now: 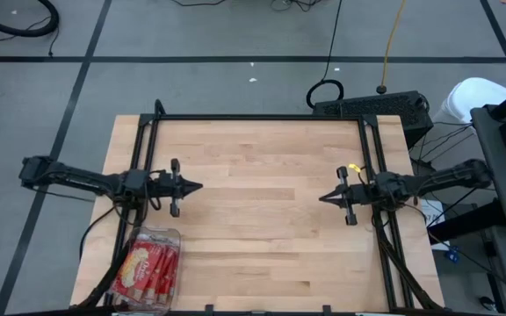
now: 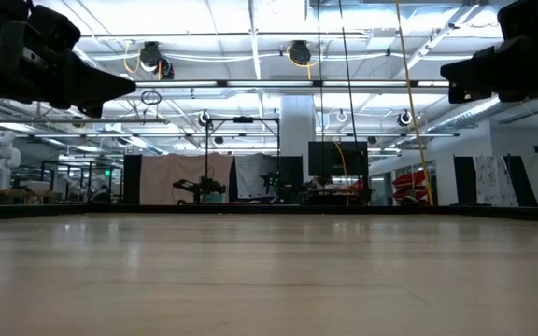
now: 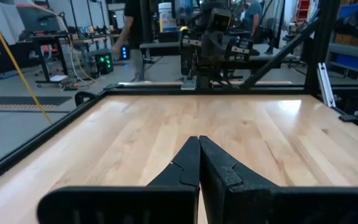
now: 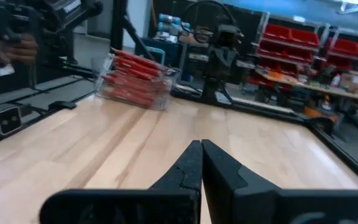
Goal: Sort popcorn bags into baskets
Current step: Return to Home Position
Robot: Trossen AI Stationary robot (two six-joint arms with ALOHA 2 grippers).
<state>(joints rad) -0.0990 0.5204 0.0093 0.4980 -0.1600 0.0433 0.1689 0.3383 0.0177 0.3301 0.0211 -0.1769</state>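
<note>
Left jaws and right jaws are shut and empty above the worktop (image 1: 262,228). The popcorn bags (image 1: 152,268) fill the transparent bin (image 1: 179,254), beside the left jaws, well apart from the right jaws.

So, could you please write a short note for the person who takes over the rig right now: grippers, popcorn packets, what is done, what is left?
Left gripper: shut, empty, raised over the table's left side, pointing inward.
Right gripper: shut, empty, raised over the right side, facing it.
The flat red popcorn packets lie together in the see-through colourless plastic bin, at the corner of the wooden table beside the left arm's base.
Done: no loose packet shows on the table.
Left: seemingly nothing to sort; both arms look parked.
</note>
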